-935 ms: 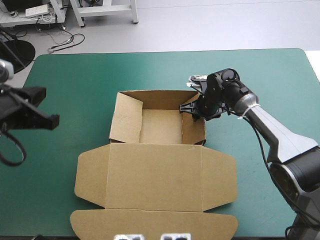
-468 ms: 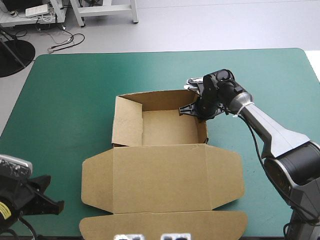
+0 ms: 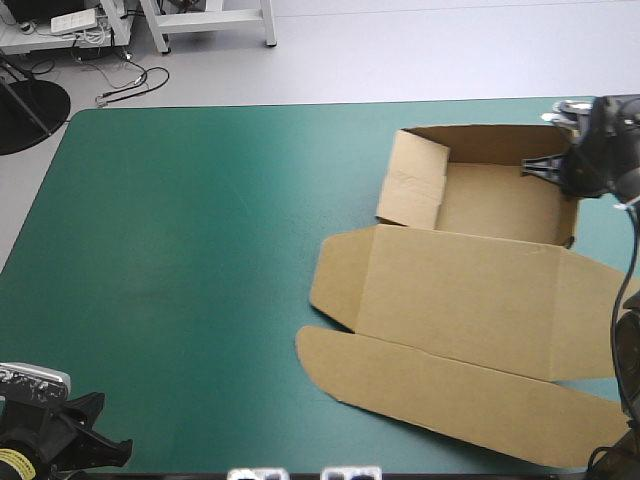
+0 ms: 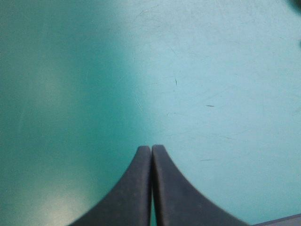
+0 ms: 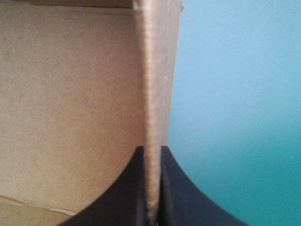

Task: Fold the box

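Note:
The brown box (image 3: 480,260) lies at the table's right side as an open tray with raised walls, its lid (image 3: 460,320) flat toward the front edge. My right gripper (image 3: 562,168) is shut on the box's right wall near the far corner. In the right wrist view that wall (image 5: 151,94) stands edge-on between the black fingers (image 5: 175,188). My left gripper (image 3: 75,440) sits low at the front left corner, far from the box. In the left wrist view its fingers (image 4: 141,188) meet in one arch over bare teal-green cover, shut on nothing.
The teal-green cover (image 3: 200,250) spreads bare across the left and middle of the table. The box's lid flap (image 3: 450,395) reaches close to the front right edge. The right wall sits near the table's right edge.
My right gripper has dragged the box far to the right and slightly away, turning it a little. The left arm has come down to the front left corner.

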Robot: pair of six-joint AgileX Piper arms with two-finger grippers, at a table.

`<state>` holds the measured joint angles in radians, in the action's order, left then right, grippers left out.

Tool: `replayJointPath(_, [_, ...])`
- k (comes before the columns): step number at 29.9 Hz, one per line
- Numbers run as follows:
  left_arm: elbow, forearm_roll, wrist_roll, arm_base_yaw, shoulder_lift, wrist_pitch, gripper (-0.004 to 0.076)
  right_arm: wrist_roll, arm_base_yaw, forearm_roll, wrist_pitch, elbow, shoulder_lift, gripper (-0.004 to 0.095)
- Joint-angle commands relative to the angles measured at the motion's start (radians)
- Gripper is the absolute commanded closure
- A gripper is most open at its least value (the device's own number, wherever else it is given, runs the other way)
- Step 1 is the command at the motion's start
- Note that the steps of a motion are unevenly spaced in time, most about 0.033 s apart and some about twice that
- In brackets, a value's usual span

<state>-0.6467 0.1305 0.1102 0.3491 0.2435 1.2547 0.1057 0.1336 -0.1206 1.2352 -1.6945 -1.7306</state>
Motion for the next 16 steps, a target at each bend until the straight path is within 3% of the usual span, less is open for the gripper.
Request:
replayJointPath(1, [-0.022, 0.007, 0.011, 0.006, 0.014, 0.004, 0.0734, -0.086, 0.155, -0.004, 0.016, -0.026, 0.034, 0.0928])
replayJointPath(5, [-0.022, 0.027, 0.011, 0.006, 0.014, -0.01, 0.0734, -0.197, 0.267, -0.007, 0.016, -0.026, -0.009, 0.0886])
replayJointPath(12, [-0.022, 0.046, 0.011, 0.006, 0.016, -0.01, 0.0734, -0.183, 0.304, -0.03, 0.012, -0.03, -0.066, 0.0448])
replayJointPath(16, [-0.022, 0.046, 0.011, 0.006, 0.016, -0.01, 0.0734, -0.181, 0.304, -0.022, 0.017, -0.048, -0.061, 0.0442])
